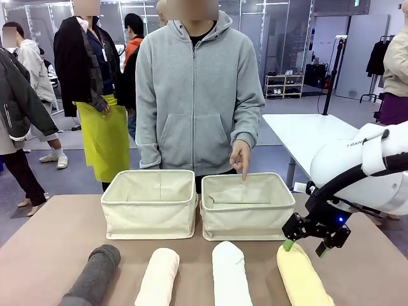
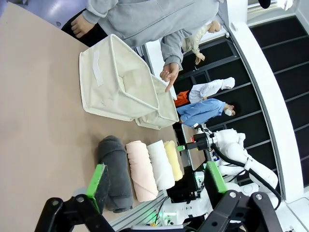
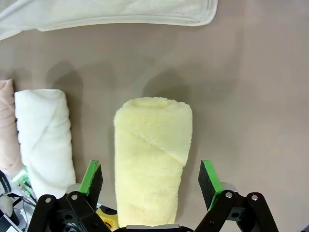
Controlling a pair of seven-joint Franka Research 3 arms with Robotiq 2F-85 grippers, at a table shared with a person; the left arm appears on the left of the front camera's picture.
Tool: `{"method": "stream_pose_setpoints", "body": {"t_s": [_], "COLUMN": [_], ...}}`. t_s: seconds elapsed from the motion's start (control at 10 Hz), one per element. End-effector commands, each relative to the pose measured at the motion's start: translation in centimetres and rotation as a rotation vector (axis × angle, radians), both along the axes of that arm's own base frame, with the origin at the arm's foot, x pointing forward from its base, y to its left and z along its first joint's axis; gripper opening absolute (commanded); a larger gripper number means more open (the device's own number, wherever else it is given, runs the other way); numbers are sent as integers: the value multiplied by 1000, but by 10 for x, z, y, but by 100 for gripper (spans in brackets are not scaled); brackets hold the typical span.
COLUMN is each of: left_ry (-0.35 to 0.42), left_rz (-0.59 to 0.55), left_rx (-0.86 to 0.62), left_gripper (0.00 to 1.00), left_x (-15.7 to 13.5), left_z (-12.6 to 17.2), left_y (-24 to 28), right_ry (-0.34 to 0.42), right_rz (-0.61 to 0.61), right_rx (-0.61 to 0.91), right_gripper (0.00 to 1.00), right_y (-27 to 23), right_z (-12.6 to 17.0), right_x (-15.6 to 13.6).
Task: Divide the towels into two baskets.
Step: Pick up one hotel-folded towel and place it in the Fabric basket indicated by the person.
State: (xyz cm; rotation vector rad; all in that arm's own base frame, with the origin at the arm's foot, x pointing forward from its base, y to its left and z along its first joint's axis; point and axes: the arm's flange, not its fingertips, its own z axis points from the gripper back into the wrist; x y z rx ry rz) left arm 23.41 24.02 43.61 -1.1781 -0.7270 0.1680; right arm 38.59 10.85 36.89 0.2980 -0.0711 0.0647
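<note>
Four towels (image 1: 229, 275) lie in a row along the tabletop's (image 1: 44, 255) near edge, ends toward the baskets, easy to take singly. The right tool (image 1: 306, 246) hovers wide open astride the pale yellow towel (image 3: 152, 145), likely lining up a grasp. Its wrist view shows both pads clear of the cloth. The left tool (image 2: 157, 186) is open too and holds nothing. Beyond, two empty baskets (image 1: 150, 217) stand side by side. The front view shows the person's hand (image 1: 240, 156) pointing into the right one, probably choosing it.

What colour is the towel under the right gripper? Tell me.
Pale yellow towel, clearest in right wrist view.
</note>
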Motion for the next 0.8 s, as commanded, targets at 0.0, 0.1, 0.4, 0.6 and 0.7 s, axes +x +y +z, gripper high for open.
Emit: {"method": "stream_pose_setpoints", "body": {"t_s": [0.0, 0.1, 0.4, 0.6, 0.7], "left_ry": [-19, -19, -19, -19, -19], "left_rz": [-4, -4, -4, -4, -4], "left_rx": [-9, -9, -9, -9, -9], "left_gripper": [100, 100, 100, 100, 100], "left_x": [-2, -2, -2, -2, -2], "left_z": [1, 1, 1, 1, 1], "left_y": [1, 1, 1, 1, 1], "right_ry": [7, 20, 49, 67, 67], "right_rz": [-20, -6, 24, 35, 37], "right_rx": [-62, -83, -121, -116, -123], "right_gripper": [100, 100, 100, 100, 92], "right_y": [8, 9, 12, 12, 11], "right_z": [-13, -21, -46, -54, -56], "right_x": [-13, -15, -23, -29, -30]}}
